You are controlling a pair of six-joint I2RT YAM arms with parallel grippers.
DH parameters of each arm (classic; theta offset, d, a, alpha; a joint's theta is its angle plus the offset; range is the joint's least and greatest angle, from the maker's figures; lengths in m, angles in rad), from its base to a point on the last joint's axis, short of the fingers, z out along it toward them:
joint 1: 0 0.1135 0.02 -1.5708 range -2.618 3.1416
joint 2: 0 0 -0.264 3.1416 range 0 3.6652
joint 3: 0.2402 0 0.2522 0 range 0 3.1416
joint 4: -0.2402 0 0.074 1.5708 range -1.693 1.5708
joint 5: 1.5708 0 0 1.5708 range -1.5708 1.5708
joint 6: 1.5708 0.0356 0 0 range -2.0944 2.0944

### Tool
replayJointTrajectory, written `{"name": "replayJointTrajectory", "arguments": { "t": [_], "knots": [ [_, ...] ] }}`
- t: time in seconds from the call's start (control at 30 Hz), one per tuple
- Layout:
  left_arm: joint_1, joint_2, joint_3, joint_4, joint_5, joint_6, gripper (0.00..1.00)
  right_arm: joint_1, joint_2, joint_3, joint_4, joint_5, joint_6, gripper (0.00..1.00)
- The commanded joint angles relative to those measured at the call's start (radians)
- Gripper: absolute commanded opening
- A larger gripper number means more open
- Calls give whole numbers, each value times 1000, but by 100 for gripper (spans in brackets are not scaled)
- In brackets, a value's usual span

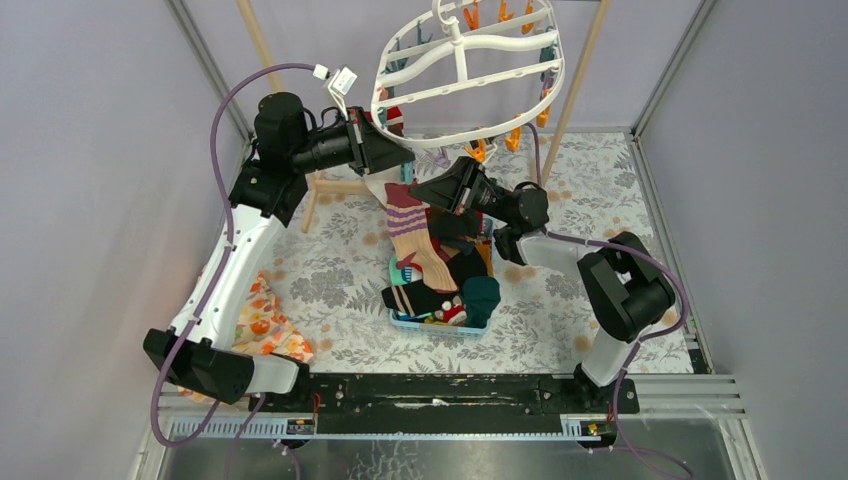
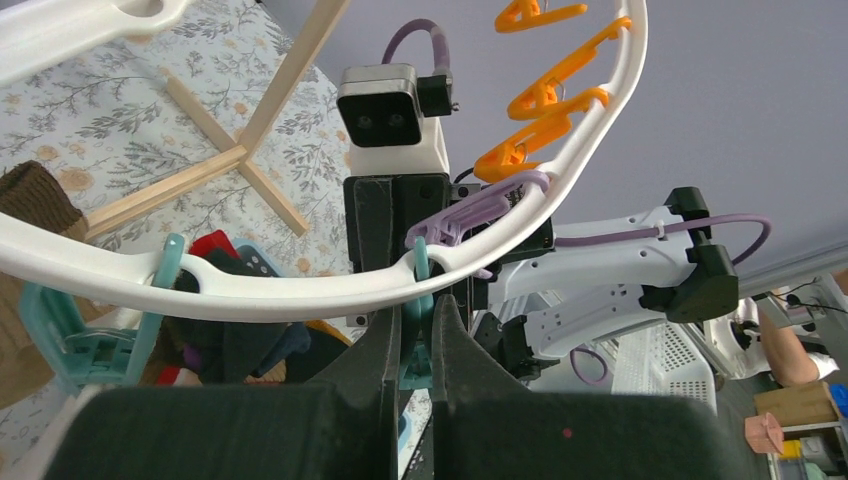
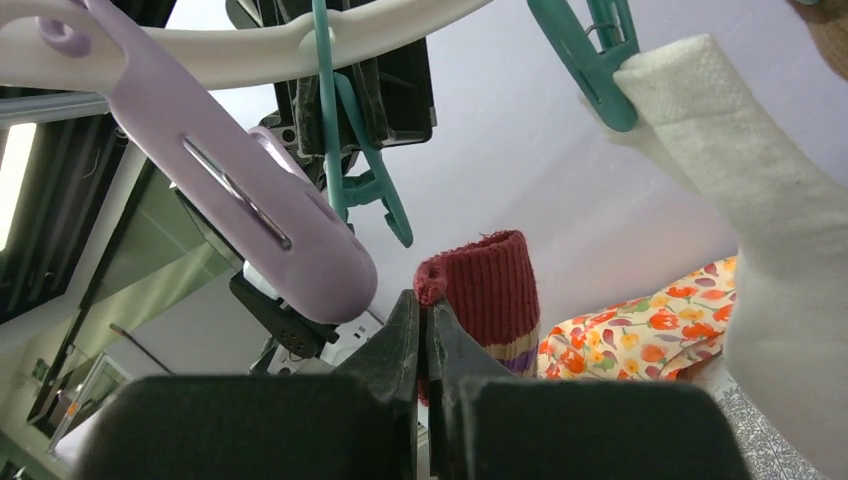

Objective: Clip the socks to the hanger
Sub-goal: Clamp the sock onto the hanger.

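Note:
The white oval hanger point(image 1: 470, 70) hangs at the back, with orange pegs point(image 2: 540, 130) and a purple peg point(image 3: 250, 200) on its rim point(image 2: 250, 290). My left gripper point(image 2: 418, 322) is shut on a teal peg point(image 2: 418, 345) just below the rim. My right gripper point(image 3: 428, 305) is shut on the dark red cuff of a tan sock with purple stripes point(image 3: 485, 285), right under that teal peg point(image 3: 365, 170), whose lower ends stand apart. In the top view this sock point(image 1: 410, 225) dangles below both grippers. A white sock point(image 3: 760, 220) is clipped in another teal peg point(image 3: 590, 55).
A blue basket point(image 1: 435, 325) holding several socks sits under the grippers on the floral table cover. A wooden pole frame point(image 1: 575, 80) holds the hanger, and its foot point(image 1: 320, 190) lies by the left arm. An orange floral cloth point(image 1: 265, 325) lies at the near left.

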Motion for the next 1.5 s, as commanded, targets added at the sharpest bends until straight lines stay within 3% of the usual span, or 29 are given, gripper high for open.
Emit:
{"name": "replayJointTrajectory", "arguments": {
  "t": [0.0, 0.5, 1.47],
  "knots": [
    [8, -2, -15, 101, 98, -37, 0, -3, 7, 80, 140, -50, 47, 0],
    [26, -4, -24, 125, 124, -57, 0, -6, 2, 134, 140, -133, 88, 0],
    [30, -7, -49, 133, 154, -51, 0, -51, -48, 74, 141, -20, 45, 0]
  ]
}}
